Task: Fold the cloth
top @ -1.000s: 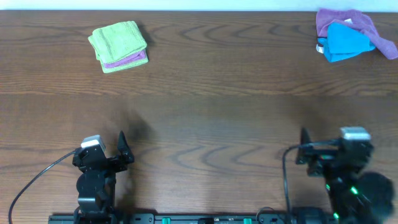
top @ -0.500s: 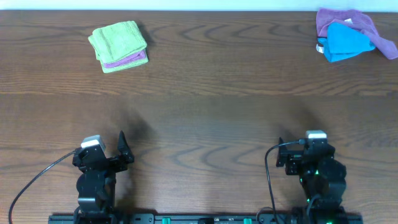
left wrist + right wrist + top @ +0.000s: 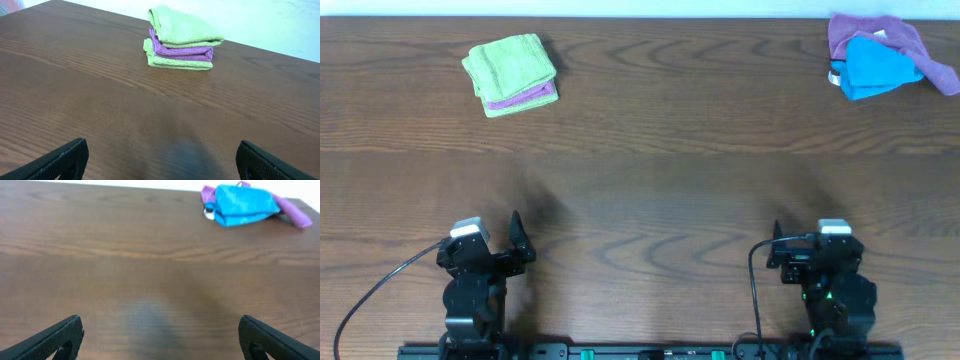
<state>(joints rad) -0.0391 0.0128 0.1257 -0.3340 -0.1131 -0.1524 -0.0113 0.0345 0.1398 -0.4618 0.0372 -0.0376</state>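
Wood table (image 3: pixel 650 170), both arms low at its near edge, nothing in hand.
Left gripper (image 3: pixel 161 156) and right gripper (image 3: pixel 160 332) sit with jaws wide apart and empty (nothing lies within reach), probably held clear of the work. Far beyond the left one, the cloth (image 3: pixel 508 60) lies folded small on a purple layer (image 3: pixel 181 50) and a green layer (image 3: pixel 175 62), so the fold looks done. A blue cloth (image 3: pixel 875 66) is bunched far right.

From high up, straight down on the tabletop (image 3: pixel 650 190). Low behind left claw (image 3: pixel 162 147), facing green pile (image 3: pixel 182 30); behind right claw (image 3: pixel 160 321), blue pile (image 3: pixel 245 205); both shared with above.
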